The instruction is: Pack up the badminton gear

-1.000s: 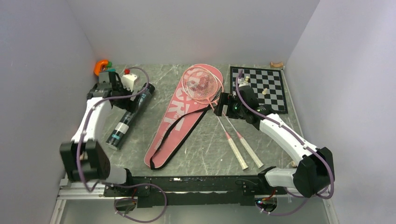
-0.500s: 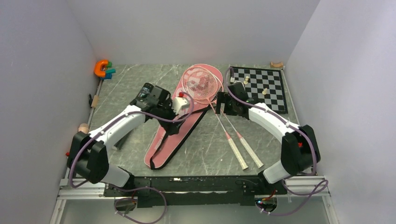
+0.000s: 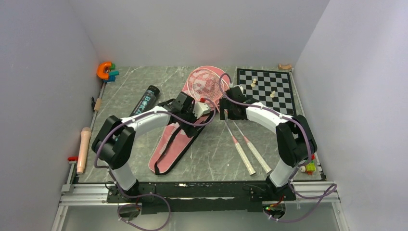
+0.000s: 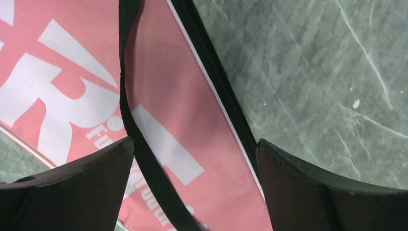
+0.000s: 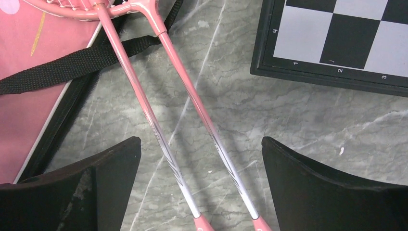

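Rackets: two thin pink-and-white badminton rackets [image 3: 206, 85] are lying with their strung heads on top of the bag's wide far end. Their shafts are running toward the near right of the grey marbled table [image 3: 211, 154].
Bag: long pink fabric racket bag with white lettering [image 3: 167, 146] is lying flat on a diagonal, wide end far-centre and narrow end near-left. Its black webbing strap [image 4: 144, 159] is trailing over it.
Tube: long black cylindrical tube [image 3: 144, 100] is lying left of the bag, roughly parallel to it and apart from both grippers.
Shuttlecocks: none can be made out.
Key relation: both shafts are passing between the fingers of the right gripper [image 5: 200, 144], close to the heads. Their long axis is crossing the closing line, and the right arm is the nearer one.
Right arm pose: arching in from its base, wrist pointing down beside the black-and-white chessboard [image 3: 269, 89], jaws standing wide and empty.
Left arm pose: curving across the bag's middle, with the left gripper [image 4: 193, 154] hovering wide and empty, straddling the strap and the bag's black edge trim.
Progress judged: packing is barely starting, since the rackets are resting on the bag, not inside it.
Next move judged: the right gripper is probably needing to descend before closing, and catching both diverging shafts together looks uncertain.
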Motion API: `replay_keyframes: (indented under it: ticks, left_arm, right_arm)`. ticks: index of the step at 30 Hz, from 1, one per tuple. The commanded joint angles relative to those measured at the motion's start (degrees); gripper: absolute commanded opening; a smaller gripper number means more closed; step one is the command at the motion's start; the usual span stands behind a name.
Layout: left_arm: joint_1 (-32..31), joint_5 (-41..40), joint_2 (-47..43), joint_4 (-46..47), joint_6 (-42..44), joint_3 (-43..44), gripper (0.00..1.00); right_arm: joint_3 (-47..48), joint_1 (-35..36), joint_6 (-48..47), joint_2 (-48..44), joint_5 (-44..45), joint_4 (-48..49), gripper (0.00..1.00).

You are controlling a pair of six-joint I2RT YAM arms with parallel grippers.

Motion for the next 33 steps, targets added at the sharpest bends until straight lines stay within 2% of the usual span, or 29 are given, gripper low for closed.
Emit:
replay_keyframes:
  ticks: [1,8,15,18,23,25,33]
  left_arm:
    - [-1.2,-0.9,2.4,4.5,-1.2,3.2,0.99]
    - [-2.0,0.3,6.6,4.2,-1.0,3.2,0.98]
    - [-1.9,-2.2,9.9,3.3,1.0,4.2,0.84]
    - [-1.3,-1.0,12.6,0.0,1.3,7.7,0.66]
    - [-0.8,1.3,12.4,-1.2,1.4,8.1,0.36]
    - [-0.7,1.1,12.4,-1.2,1.2,7.7,0.28]
    - [-0.5,-0.3,13.0,-1.4,-0.2,7.7,0.21]
  right_arm:
    - [1.8,0.2,-0.7,-0.5,1.2,2.8,1.00]
    - [-1.4,0.1,3.1,-3.5,1.3,5.2,1.00]
    - [-4.2,0.0,5.0,-6.9,1.3,6.7,0.97]
    - [-5.7,0.0,5.6,-8.5,0.5,8.2,0.95]
    - [-7.7,0.1,6.4,-10.5,-0.7,8.8,0.93]
    - [-8.3,0.1,6.6,-11.2,-0.7,9.0,0.92]
    - [-8.6,0.0,6.5,-11.9,-0.8,8.2,0.91]
